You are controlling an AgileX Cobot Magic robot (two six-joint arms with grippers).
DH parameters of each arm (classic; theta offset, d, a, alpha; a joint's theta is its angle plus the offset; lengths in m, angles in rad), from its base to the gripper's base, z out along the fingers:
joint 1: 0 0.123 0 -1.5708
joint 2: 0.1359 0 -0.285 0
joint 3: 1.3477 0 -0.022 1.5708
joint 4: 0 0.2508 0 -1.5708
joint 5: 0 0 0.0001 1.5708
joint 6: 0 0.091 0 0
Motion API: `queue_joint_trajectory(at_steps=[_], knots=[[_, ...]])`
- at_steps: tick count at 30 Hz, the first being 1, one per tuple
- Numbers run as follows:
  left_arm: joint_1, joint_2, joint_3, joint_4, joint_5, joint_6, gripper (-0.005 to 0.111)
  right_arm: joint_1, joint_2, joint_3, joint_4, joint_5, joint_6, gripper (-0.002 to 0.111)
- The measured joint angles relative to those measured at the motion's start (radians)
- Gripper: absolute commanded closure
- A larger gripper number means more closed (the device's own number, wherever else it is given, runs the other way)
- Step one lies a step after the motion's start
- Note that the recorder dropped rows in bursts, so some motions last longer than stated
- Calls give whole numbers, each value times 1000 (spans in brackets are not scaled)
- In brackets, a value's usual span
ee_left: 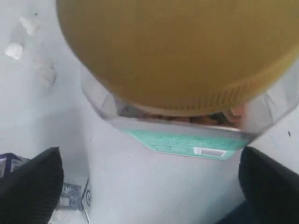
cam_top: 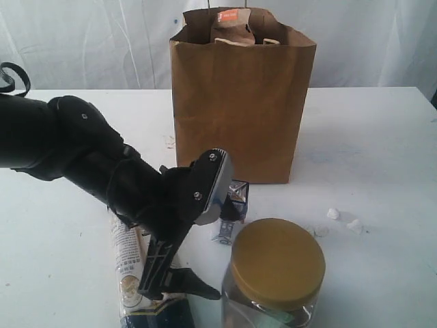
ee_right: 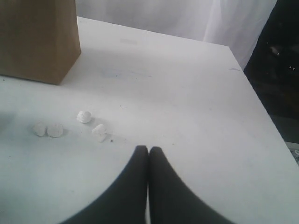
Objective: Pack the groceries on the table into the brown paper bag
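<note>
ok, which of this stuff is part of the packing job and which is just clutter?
Job: tall kraft-brown paper bag, brown orange-labelled pouch in it, yellow-lidded clear jar, small blue-white carton, long cream-black packet.
Lying about: small white lumps on the white tabletop.

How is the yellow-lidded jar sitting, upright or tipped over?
Upright. The yellow-lidded jar has its lid level on top, clear body straight below.
</note>
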Motion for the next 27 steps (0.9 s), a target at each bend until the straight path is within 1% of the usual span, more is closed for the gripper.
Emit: queue_joint_trajectory(at_steps=[3, 8, 15, 19, 27], knots=[[0, 13, 0, -57, 43, 36, 2, 0, 0, 0, 0, 0, 0, 108], [0, 51, 0, -105, 138, 72, 2, 0, 0, 0, 0, 0, 0, 108], [0, 83, 0, -229, 165, 82, 2, 0, 0, 0, 0, 0, 0, 108], [0, 109, 0, -319, 208, 93, 2, 0, 0, 0, 0, 0, 0, 108], [0, 161, 0, -366, 228, 95, 2, 0, 0, 0, 0, 0, 0, 108]])
